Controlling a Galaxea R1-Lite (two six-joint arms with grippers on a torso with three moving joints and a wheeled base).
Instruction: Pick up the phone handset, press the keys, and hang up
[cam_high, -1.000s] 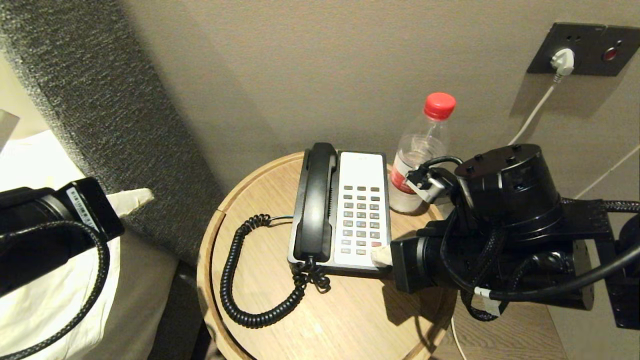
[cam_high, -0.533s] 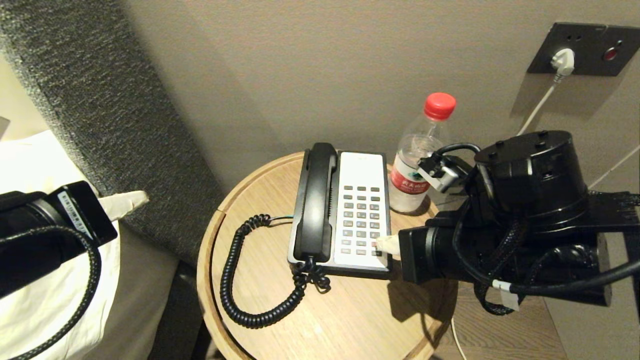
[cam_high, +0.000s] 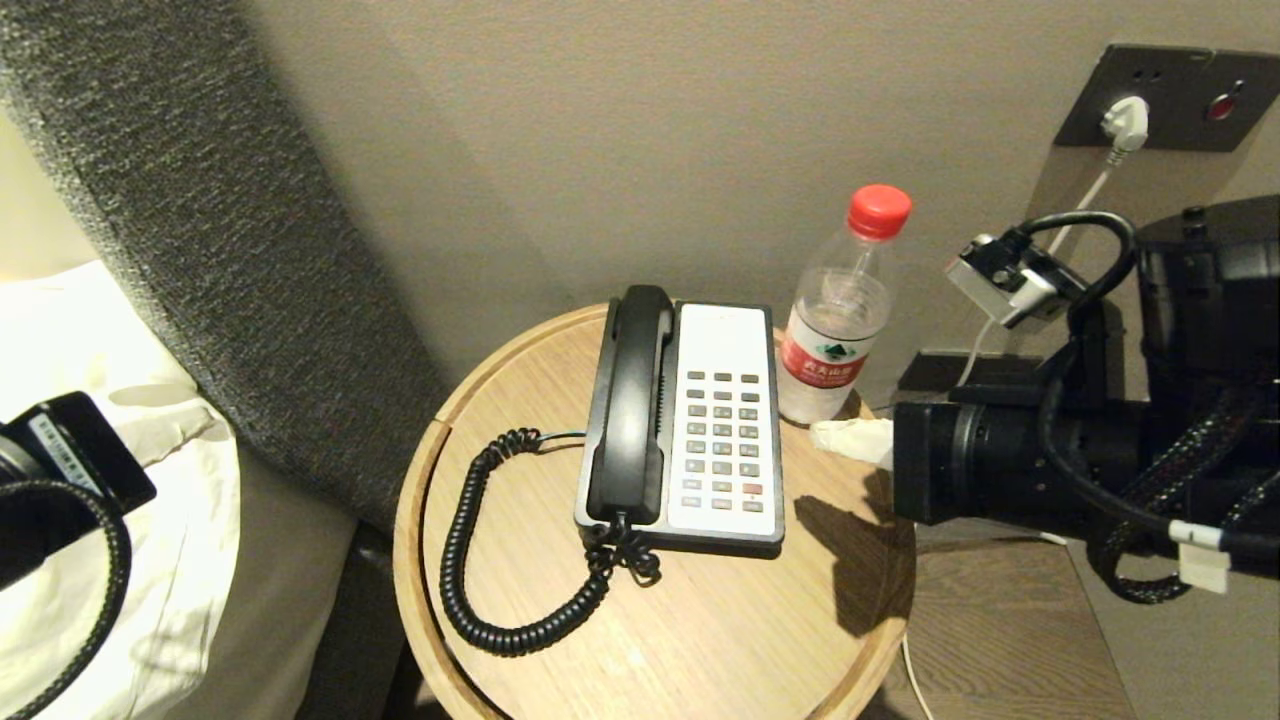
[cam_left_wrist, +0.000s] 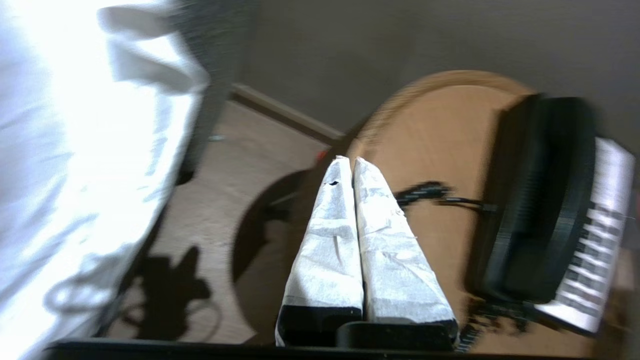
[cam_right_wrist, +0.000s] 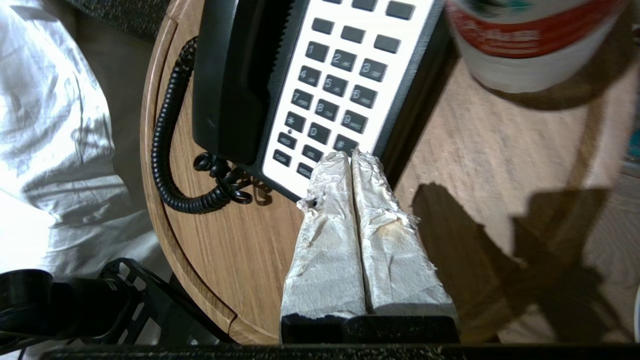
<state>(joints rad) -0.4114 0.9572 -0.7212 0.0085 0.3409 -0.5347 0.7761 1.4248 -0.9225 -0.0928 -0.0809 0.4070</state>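
Wooden round side table (cam_high: 700, 640) is standing against a beige wall, beside a grey textured upholstered headboard (cam_high: 200, 200) and white bedding (cam_high: 80, 330).

Black-and-white desk phone base with a grey keypad (cam_high: 725, 420) is sitting near the table's far edge, toward the wall.

Long glossy black plastic phone handset (cam_high: 632, 400) is lying in its cradle along the left side of the phone base, not lifted. Its black coiled cord (cam_high: 470, 560) is looping out over the table's left part and curling back to the near end of the base.

Clear plastic water bottle with a red cap and red label (cam_high: 840, 320) is standing upright at the table's far right edge, just beside the base.

Dark wall socket plate (cam_high: 1170, 100) with a white plug (cam_high: 1125, 120) is sitting high on the wall at right.

Right gripper (cam_high: 835, 435), its fingers wrapped in white cloth, is hovering above the table's right edge, near the foot of the bottle and off the keypad; in the right wrist view (cam_right_wrist: 350, 160) both wrapped fingers are pressing flat together, closed on nothing.

Left gripper (cam_left_wrist: 347, 165) is hanging off the table's left side, over the floor by the bedding, its wrapped fingers likewise pressed together and empty.
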